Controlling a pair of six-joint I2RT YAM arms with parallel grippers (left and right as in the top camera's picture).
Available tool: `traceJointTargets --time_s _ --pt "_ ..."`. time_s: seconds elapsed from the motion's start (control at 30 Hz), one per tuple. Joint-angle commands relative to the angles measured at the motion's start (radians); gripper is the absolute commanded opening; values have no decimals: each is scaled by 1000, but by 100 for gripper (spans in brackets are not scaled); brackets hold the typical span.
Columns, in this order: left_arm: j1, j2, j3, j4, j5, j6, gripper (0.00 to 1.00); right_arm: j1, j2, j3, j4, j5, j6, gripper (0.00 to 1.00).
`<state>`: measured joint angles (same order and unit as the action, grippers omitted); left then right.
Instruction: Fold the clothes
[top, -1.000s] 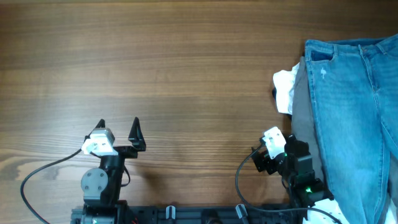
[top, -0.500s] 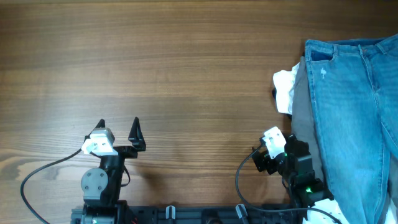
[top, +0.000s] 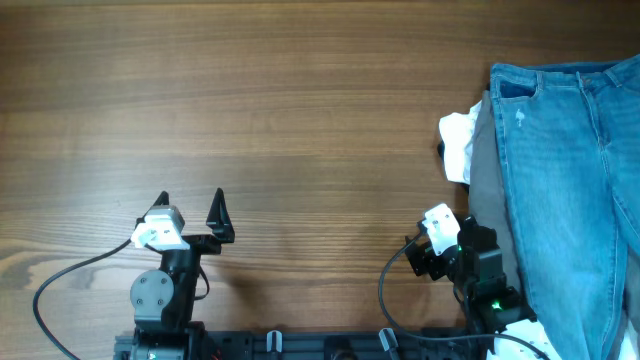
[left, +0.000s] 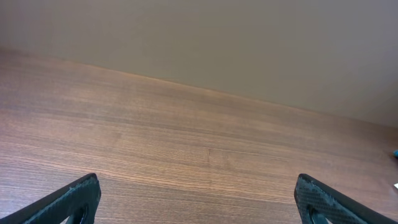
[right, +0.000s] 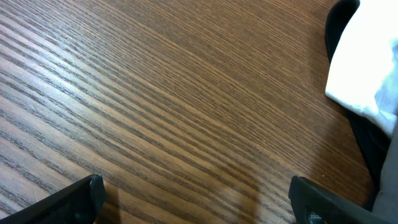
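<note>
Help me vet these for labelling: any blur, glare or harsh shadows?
Overhead: sharp, evenly lit, jeans cropped at the right edge. Left wrist: table grain soft, no glare. Right wrist: grain crisp, white garment nearly washed out.

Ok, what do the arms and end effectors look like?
Both arms are black, each with a white block at the wrist and a looping black cable. The left end effector has pointed black fingers; the right end effector has black ones too. The left arm shows a grey round joint cover, the right a green light.
</note>
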<state>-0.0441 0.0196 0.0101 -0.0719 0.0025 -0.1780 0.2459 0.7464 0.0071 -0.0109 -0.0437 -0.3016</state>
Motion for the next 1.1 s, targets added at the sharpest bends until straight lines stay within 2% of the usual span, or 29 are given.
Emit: traceJointTargets --time_s 0.0,0.1,0.17,0.33,0.5,0.7,1.07 --pt "2 -3 -4 -3 8 10 100 2 -35 4 3 14 -12 100" --pt "2 -3 -5 -3 8 10 100 2 -137 4 3 14 -13 100" --pt "2 -3 -4 -3 8 10 100 2 -303 4 3 14 -13 100" --pt "2 -3 -4 -3 8 10 100 2 -552 4 5 14 -13 100" --pt "2 -3 -4 -3 8 10 100 -4 -729 3 5 14 -13 100" --pt "2 -3 -4 -3 8 10 100 -131 -743 -2 16 10 -13 100" --pt "2 -3 -4 -3 8 10 100 -139 -743 -2 15 10 -13 100"
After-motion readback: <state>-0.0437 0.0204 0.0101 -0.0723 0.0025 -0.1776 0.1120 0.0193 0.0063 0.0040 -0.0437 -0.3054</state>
